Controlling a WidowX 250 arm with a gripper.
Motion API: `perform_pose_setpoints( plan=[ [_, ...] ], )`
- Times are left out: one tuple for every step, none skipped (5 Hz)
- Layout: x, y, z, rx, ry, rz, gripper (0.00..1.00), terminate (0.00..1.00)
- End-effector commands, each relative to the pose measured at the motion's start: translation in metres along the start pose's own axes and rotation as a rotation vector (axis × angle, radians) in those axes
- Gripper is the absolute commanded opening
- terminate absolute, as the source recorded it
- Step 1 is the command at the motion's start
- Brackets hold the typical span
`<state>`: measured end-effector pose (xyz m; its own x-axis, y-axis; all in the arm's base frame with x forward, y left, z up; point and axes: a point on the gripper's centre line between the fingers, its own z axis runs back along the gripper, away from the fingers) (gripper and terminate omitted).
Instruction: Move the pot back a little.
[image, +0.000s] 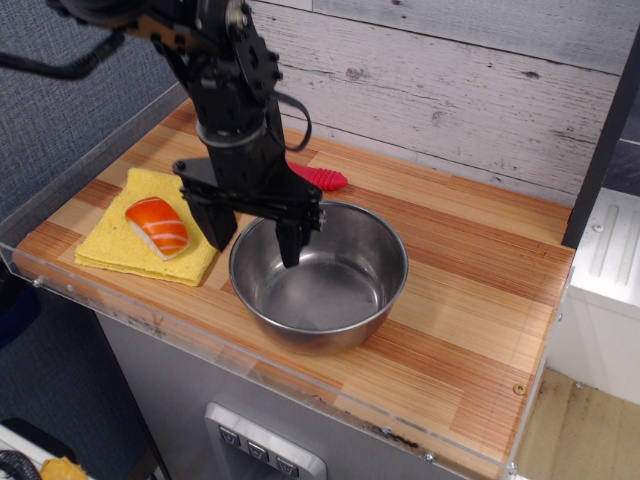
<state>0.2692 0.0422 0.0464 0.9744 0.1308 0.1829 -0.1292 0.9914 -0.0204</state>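
The pot is a shiny round steel bowl standing near the front edge of the wooden counter, right of the yellow cloth. My black gripper is open and hangs over the pot's left rim. One finger is inside the pot. The other finger is outside it, between the pot and the cloth. The rim's left part lies between the fingers; I cannot tell if they touch it.
A salmon sushi piece lies on the yellow cloth. A red-handled utensil lies behind the pot, mostly hidden by my arm. A whitewashed plank wall stands at the back. A clear plastic lip edges the counter's front.
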Motion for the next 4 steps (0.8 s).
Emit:
perform_pose_setpoints(
  plan=[
    [-0.0042, 0.0081, -0.0202, -0.025, 0.005, 0.0, 1.0, 0.0],
    [-0.0074, 0.011, -0.022, -0.013, -0.004, 0.019, 0.0, 0.0],
    [-0.0068, 0.0131, -0.0248, -0.017, -0.007, 0.022, 0.0, 0.0],
    [-0.0054, 0.0164, -0.024, -0.014, -0.006, 0.027, 0.0, 0.0]
  ],
)
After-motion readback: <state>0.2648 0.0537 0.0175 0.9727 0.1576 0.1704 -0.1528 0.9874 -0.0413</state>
